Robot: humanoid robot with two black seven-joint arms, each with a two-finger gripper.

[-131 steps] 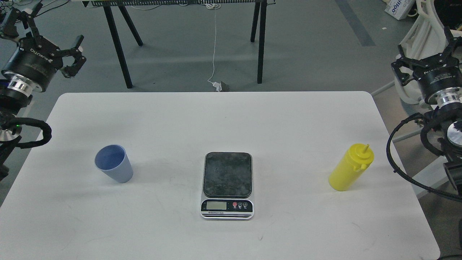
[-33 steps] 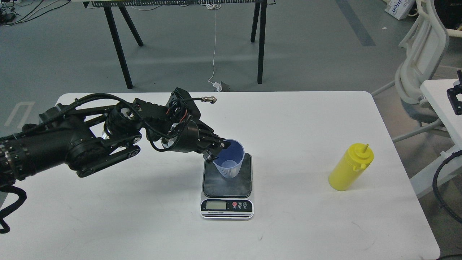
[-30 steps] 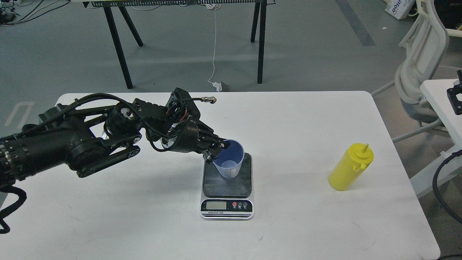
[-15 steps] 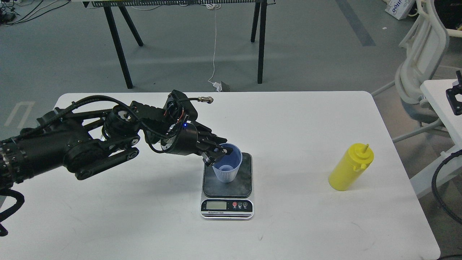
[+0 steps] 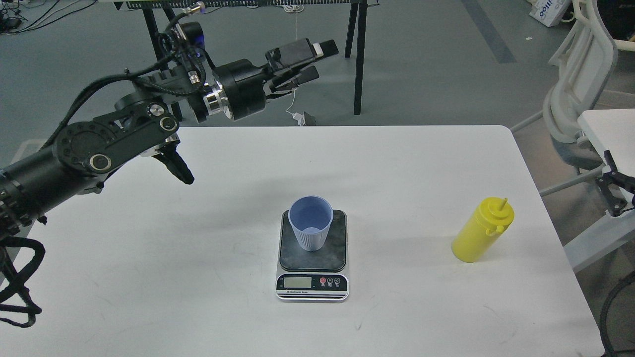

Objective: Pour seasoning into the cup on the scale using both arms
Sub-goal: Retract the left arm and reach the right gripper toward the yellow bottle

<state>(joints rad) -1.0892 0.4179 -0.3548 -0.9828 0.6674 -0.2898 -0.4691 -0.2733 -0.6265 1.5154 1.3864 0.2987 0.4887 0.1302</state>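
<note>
Item 1, cup [image 5: 310, 229]: light-blue ribbed tumbler, upright on the dark plate of the scale [image 5: 312, 258], toward its far edge, centre of the table [image 5: 149, 277]. Empty as far as I can see; judged very light, easily knocked.

Item 2, seasoning [image 5: 481, 231]: yellow squeeze bottle, standing at the right of the table, well apart from the scale, nozzle up. Judged soft-walled and smooth: a hard squeeze would eject contents early. Best held round the mid-body, below the domed cap, with modest pressure.

Item 3, my left pincer [image 5: 310, 62]: raised beyond the far table edge, fingers parted, holding nothing.

Item 4, my right pincer [image 5: 615, 191]: only a small dark part shows at the right edge; it is parted. Not touching the bottle.
</note>
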